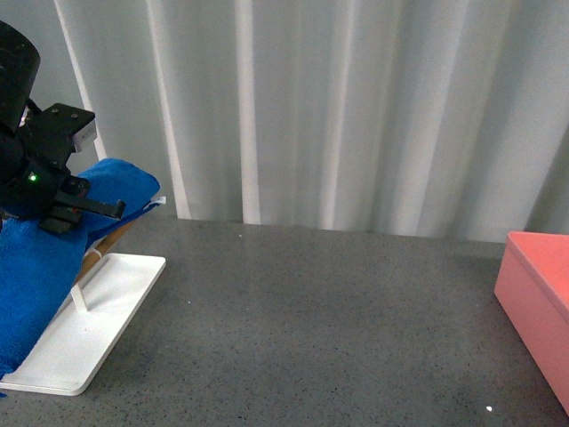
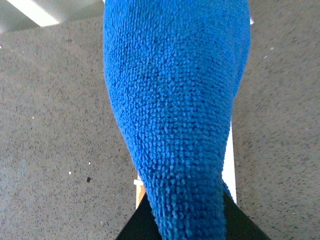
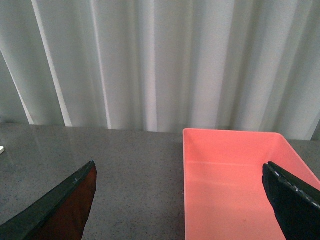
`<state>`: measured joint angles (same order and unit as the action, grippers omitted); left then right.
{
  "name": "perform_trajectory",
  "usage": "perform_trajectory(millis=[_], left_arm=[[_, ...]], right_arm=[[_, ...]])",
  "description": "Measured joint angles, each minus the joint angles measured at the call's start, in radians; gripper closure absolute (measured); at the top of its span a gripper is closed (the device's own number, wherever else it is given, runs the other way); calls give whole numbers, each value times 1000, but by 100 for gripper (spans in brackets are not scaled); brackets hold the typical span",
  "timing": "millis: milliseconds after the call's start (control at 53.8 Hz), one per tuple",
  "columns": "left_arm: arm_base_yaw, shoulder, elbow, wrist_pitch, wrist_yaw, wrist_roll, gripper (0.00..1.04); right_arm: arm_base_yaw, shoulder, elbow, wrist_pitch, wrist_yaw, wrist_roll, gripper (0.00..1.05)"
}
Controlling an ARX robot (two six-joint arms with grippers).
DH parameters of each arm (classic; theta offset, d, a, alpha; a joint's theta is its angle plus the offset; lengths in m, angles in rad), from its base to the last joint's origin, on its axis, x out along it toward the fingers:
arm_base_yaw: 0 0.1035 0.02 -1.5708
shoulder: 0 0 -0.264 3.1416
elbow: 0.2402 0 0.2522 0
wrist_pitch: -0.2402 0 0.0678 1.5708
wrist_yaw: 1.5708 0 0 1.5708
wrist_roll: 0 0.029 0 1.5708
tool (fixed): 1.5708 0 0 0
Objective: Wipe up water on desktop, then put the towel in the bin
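The towel [image 2: 175, 100] is pinched by the left pincer [image 2: 187, 227] (desk [image 1: 311, 311] not yet wiped, it seems). The right pincer [image 3: 180, 172] is spread, empty.

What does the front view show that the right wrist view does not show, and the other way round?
Only the front view: the left gripper holding the blue towel, by the white tray. Only the right wrist view: the empty inside of the bin and the open right gripper. Both: the desktop, the bin's pink wall and the white curtain.
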<state>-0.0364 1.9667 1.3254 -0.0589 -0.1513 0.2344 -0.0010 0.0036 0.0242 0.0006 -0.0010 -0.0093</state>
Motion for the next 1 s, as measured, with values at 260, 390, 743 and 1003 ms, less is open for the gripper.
perform_trajectory(millis=[260,390,743,1003], left_arm=[[-132,-246,-47,1,148,-56,98],[-252,-358,-124,21,238,-147,98],[-532,-439,-262,164,309,-348,98],[-617,-363,-266,327,256,-468,98]], right_arm=[[0,0,0,0,0,0,7],[0,0,0,0,0,0,7],[0,0,0,0,0,0,7],[0,0,0,0,1,0,7]])
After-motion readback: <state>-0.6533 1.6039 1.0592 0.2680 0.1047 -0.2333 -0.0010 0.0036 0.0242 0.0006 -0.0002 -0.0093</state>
